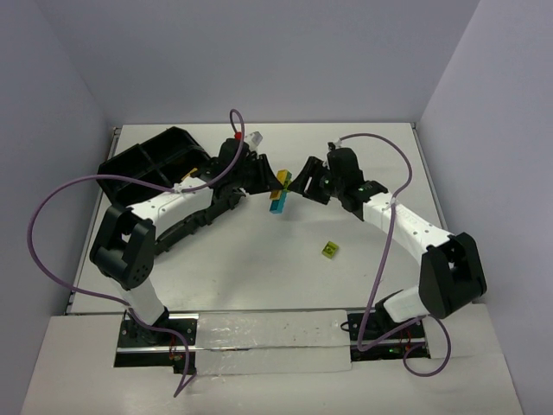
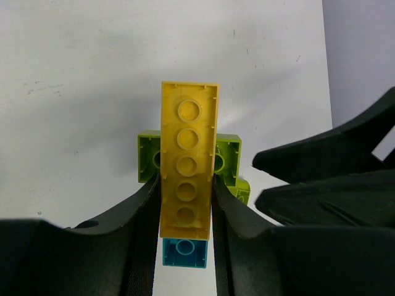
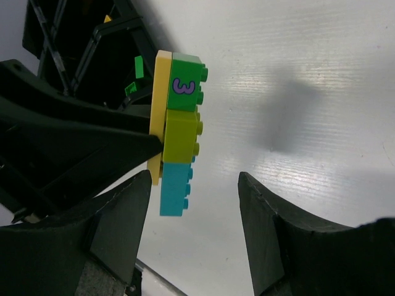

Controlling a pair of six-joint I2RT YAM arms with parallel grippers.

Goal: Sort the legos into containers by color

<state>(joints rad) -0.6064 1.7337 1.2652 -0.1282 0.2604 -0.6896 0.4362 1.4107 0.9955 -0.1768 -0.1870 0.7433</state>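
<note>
Far left: black tray, compartmented, well apart from the work.

Next: your left gripper, clamped on the long edges of the yellow plate, held off the table.

Stuck to it: green brick, lime brick, cyan brick. Light, rigid, probably slick; pinch the cyan brick's flat sides.

Your right gripper: jaws parted about it, holding nothing.

Far right: loose lime piece.

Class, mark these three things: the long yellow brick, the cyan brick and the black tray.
long yellow brick (image 2: 188, 154): left wrist view, middle of its broad face.
cyan brick (image 3: 175, 188): right wrist view, its side face.
black tray (image 1: 138, 151): top view, its left wall.
</note>
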